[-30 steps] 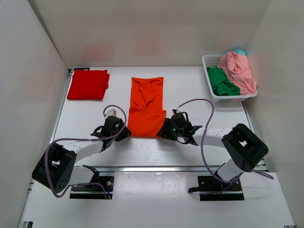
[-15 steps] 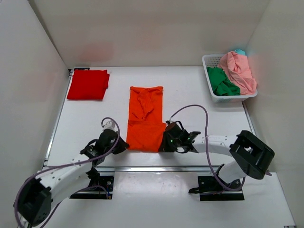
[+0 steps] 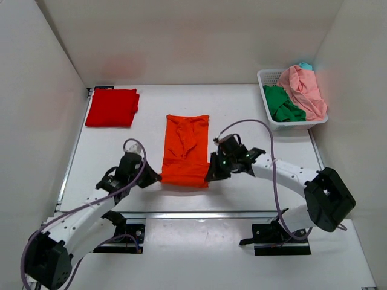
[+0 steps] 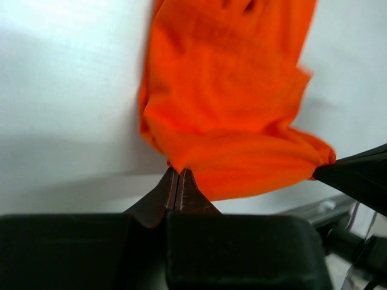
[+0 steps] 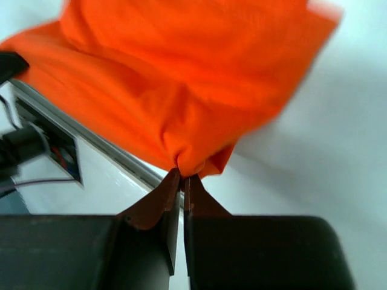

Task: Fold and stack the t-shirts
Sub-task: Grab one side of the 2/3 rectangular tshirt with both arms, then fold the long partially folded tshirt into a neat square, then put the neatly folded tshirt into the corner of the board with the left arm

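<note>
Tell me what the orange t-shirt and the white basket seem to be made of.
The bright orange t-shirt looks like soft matte cloth, possibly cotton knit; it sags and bunches into creases where the left hand and right hand pinch its corners. The white lattice basket is probably rigid moulded plastic, smooth, judging by its regular open grid walls.

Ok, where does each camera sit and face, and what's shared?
Top external: above, behind the robot, looking down at the table; left arm and right arm show.
Left wrist: on that arm, facing along the left end effector, shut on the orange t-shirt.
Right wrist: likewise along the right end effector.
Shared by all: the orange t-shirt.
</note>
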### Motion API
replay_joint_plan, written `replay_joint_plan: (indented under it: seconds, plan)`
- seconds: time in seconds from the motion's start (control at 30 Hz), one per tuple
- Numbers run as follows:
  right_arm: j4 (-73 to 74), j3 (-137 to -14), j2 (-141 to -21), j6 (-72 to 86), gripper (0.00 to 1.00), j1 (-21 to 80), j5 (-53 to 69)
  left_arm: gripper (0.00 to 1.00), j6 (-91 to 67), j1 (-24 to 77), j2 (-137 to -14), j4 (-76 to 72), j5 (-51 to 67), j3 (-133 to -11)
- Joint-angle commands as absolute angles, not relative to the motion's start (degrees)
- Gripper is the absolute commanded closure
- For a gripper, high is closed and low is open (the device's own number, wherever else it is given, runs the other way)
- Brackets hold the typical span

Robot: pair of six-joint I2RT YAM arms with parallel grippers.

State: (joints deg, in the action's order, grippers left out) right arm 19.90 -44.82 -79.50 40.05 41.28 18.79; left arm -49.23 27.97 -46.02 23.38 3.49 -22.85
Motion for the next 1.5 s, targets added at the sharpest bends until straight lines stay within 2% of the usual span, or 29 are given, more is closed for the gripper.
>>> replay_joint_plan:
  seconds: [0.0, 0.4, 0.57, 0.73, 0.77, 0.83, 0.87, 0.9, 0.93, 0.97, 1.03, 1.1, 1.13, 1.2, 1.3, 1.47]
  plan:
    - [26.53, -53.50, -82.08, 31.92, 1.00, 36.32, 23.02, 1.00, -44.57, 25.14, -51.57, 20.13, 4.22, -31.61]
    - [29.79, -76.45, -97.55, 23.12, 1.00, 23.91, 28.56, 1.00, -39.99, 16.09, -75.38, 10.64, 5.63, -51.14]
    - [32.43, -90.50, -107.99, 20.31, 1.00, 21.18, 28.74, 1.00, -38.58, 14.24, -85.68, 9.15, 4.84, -61.32]
    - [34.36, -105.78, -119.78, 20.04, 1.00, 17.15, 27.78, 1.00, -37.36, 13.10, -102.00, 8.27, 4.14, -74.60]
    - [34.37, -110.43, -123.36, 19.95, 0.99, 16.01, 27.69, 0.78, -37.35, 12.49, -105.87, 8.35, 4.65, -78.01]
    - [36.90, -116.96, -128.31, 20.48, 0.93, 14.95, 24.63, 0.60, -38.75, 11.17, -110.37, 4.50, 9.02, -81.47]
    - [37.70, -120.64, -130.93, 21.00, 0.87, 14.25, 23.57, 0.50, -41.54, 9.94, -111.70, 0.74, 11.14, -80.87]
    - [38.66, -121.37, -132.17, 21.09, 0.72, 13.98, 22.34, 0.45, -42.62, 9.32, -111.80, -4.34, 12.38, -79.29]
    - [38.06, -121.12, -132.10, 21.01, 0.66, 14.24, 21.28, 0.35, -43.93, 8.53, -111.71, -5.70, 13.44, -78.58]
    - [38.14, -120.16, -131.66, 21.09, 0.64, 14.06, 20.31, 0.32, -43.34, 8.18, -111.71, -5.71, 13.71, -78.49]
    - [34.83, -115.42, -129.21, 21.09, 0.49, 14.59, 19.08, 0.31, -40.19, 8.35, -110.83, -3.26, 13.54, -77.87]
    - [30.34, -106.05, -124.30, 21.01, 0.40, 15.03, 18.02, 0.24, -38.06, 8.53, -109.60, -2.64, 13.01, -74.64]
    - [27.36, -104.00, -123.15, 21.61, 0.38, 15.55, 18.02, 0.24, -37.01, 8.70, -108.38, -2.81, 12.83, -73.49]
    - [24.18, -97.15, -119.81, 22.50, 0.38, 15.47, 18.63, 0.23, -35.78, 9.14, -108.19, -1.85, 11.78, -70.68]
    - [23.73, -93.36, -117.69, 22.94, 0.37, 15.38, 19.07, 0.21, -33.23, 11.15, -110.03, -0.36, 9.94, -70.31]
    - [20.58, -86.32, -111.37, 23.64, 0.36, 15.21, 18.45, 0.18, -31.29, 15.46, -116.96, 5.53, 7.12, -76.54]
